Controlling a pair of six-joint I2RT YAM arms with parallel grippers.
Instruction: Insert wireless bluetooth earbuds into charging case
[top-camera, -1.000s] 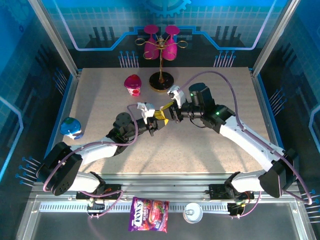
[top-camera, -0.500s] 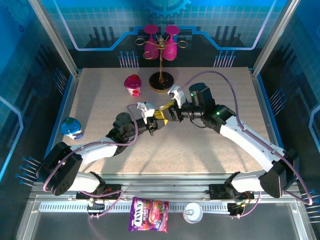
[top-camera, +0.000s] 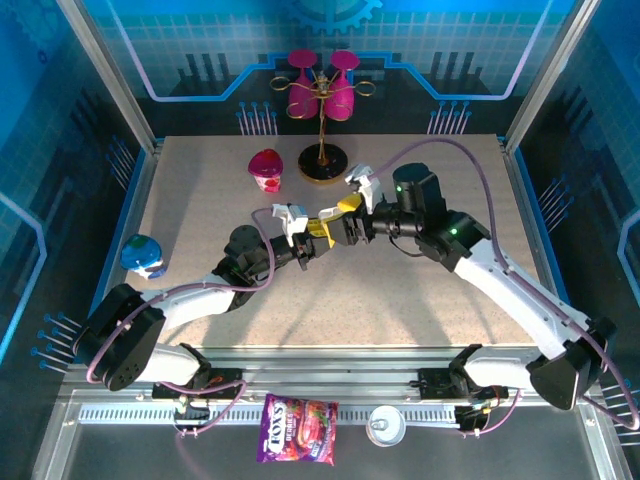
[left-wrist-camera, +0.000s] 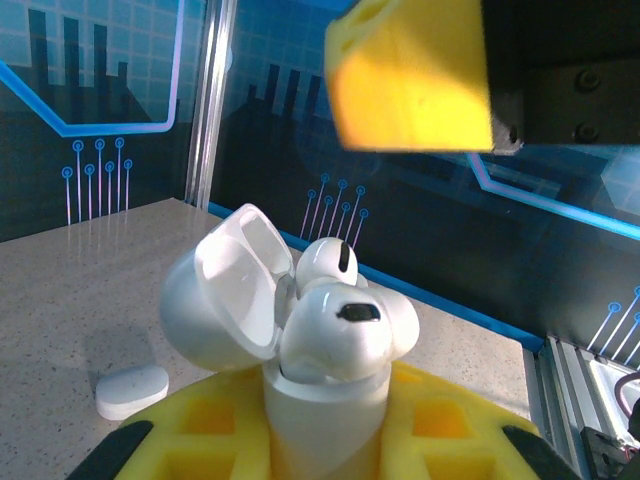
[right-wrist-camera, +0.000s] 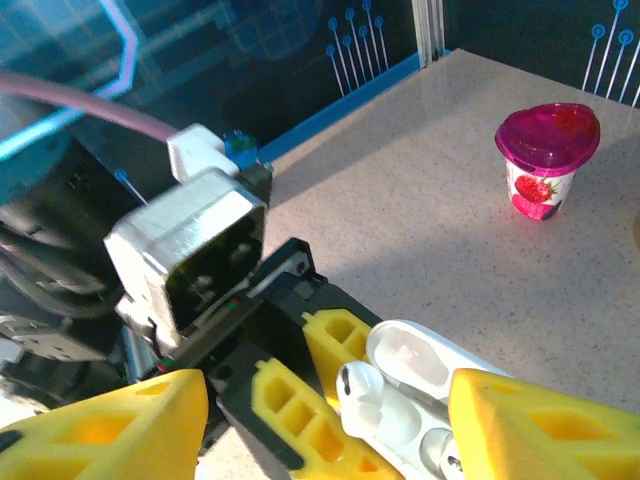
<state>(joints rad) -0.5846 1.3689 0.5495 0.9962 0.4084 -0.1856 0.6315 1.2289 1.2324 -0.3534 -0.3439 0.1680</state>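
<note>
Left gripper (top-camera: 317, 236) clamps the flipped-open charging case (left-wrist-camera: 225, 300) upright so the spread-wide right gripper (right-wrist-camera: 325, 430) can seat earbuds (left-wrist-camera: 345, 325), I reckon.

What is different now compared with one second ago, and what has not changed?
The right gripper opened its jaws and pulled back slightly to the right, away from the open charging case. The earbuds sit in the case, free of its fingers. The left gripper stayed shut on the case in the same place, and the pink cup did not move.
</note>
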